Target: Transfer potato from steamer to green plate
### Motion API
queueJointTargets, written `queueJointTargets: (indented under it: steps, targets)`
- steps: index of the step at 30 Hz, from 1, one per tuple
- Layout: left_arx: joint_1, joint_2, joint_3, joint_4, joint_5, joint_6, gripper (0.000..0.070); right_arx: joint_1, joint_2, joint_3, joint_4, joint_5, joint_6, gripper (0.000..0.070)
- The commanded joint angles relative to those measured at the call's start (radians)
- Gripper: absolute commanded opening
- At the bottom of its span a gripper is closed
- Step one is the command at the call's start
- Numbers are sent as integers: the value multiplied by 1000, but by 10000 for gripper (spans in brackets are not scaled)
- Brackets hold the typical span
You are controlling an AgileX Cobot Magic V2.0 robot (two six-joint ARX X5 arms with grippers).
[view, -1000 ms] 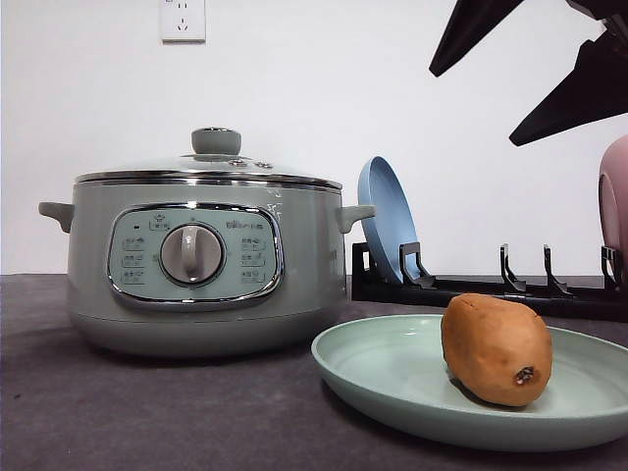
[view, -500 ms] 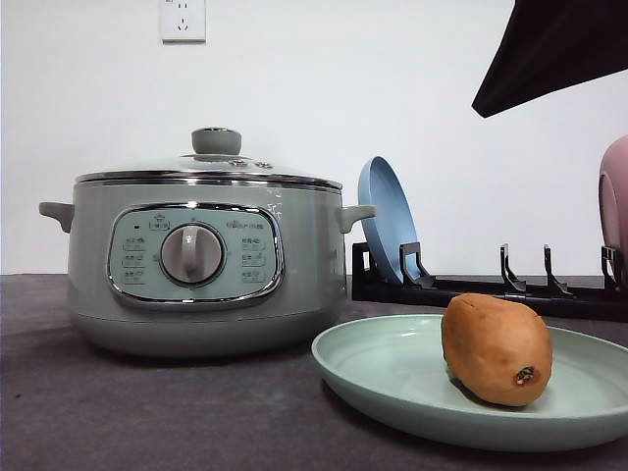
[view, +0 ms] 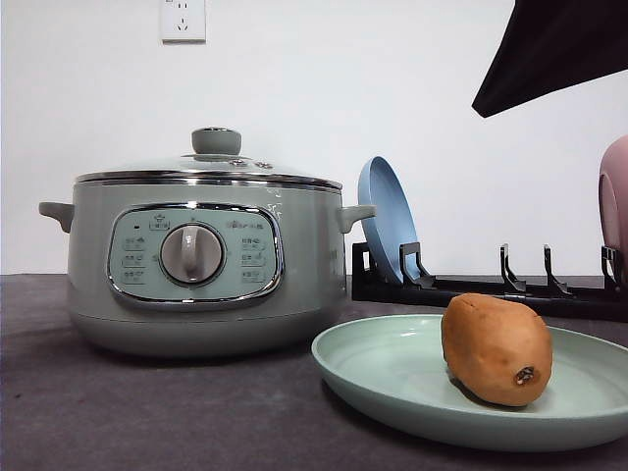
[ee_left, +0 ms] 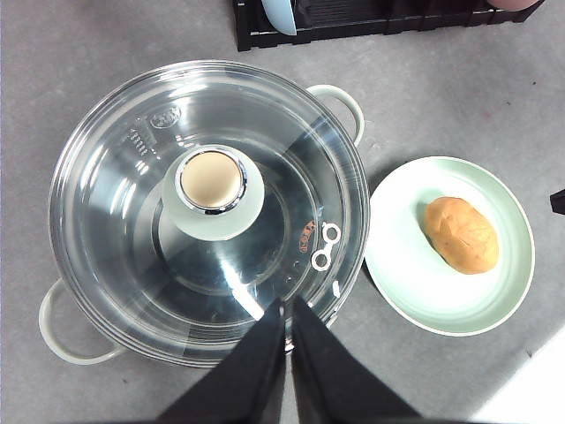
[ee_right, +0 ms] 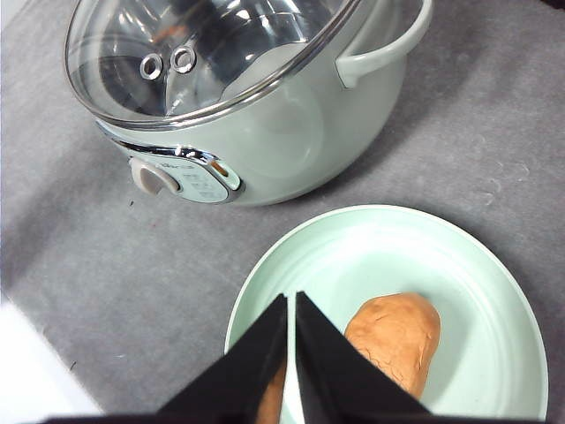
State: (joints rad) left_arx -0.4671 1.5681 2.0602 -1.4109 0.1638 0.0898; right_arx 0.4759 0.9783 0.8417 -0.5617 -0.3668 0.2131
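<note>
The orange-brown potato [view: 496, 348] lies on the pale green plate [view: 383, 358] at the front right, touching nothing else. Left of it stands the sage-green steamer [view: 196, 265] with its glass lid [ee_left: 132, 221] on. My left gripper [ee_left: 288, 305] hangs shut and empty above the lid's edge, short of the knob [ee_left: 212, 190]. From there the potato [ee_left: 461, 234] and plate [ee_left: 415, 283] show beside the steamer. My right gripper [ee_right: 291, 300] hovers shut and empty over the plate [ee_right: 380, 256], just beside the potato [ee_right: 395, 340]. A dark part of the right arm [view: 559, 49] fills the upper right corner.
A black dish rack [view: 471, 289] runs behind the plate, holding an upright blue plate [view: 386, 221] and a pink dish [view: 615, 206] at the right edge. A white wall with a socket [view: 183, 20] closes the back. Grey cloth covers the table.
A second ago the right gripper's two fingers showed spread apart at the top right; now they form one dark mass. Potato, plate and steamer have not moved.
</note>
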Motion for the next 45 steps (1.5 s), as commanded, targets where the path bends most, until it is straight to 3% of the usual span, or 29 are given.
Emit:
queueJointTargets:
  steps: [1, 10, 19, 22, 29, 34, 39, 45]
  targets:
    - [-5, 12, 26, -3, 6, -1, 1, 4, 5, 17, 7, 0, -12, 1]
    - [-1, -64, 26, 30, -8, -3, 1, 4, 5, 17, 7, 0, -12, 1]
    - [105, -294, -51, 370, -10, 8, 1, 5, 5, 17, 8, 0, -12, 1]
    - [173, -408, -186, 532, -10, 8, 1, 4, 5, 17, 8, 0, -12, 1]
    - [326, -715, -669, 942, -16, 33, 1, 4, 5, 17, 8, 0, -12, 1]
    - [401, -918, -993, 1171, -77, 56, 1, 4, 5, 17, 8, 0, -12, 1]
    - [458, -1094, -1248, 1276, -124, 56, 1, 4, 5, 17, 8, 0, -12, 1]
    - [497, -1248, -1463, 1279, -151, 55, 1, 4, 5, 17, 8, 0, -12, 1]
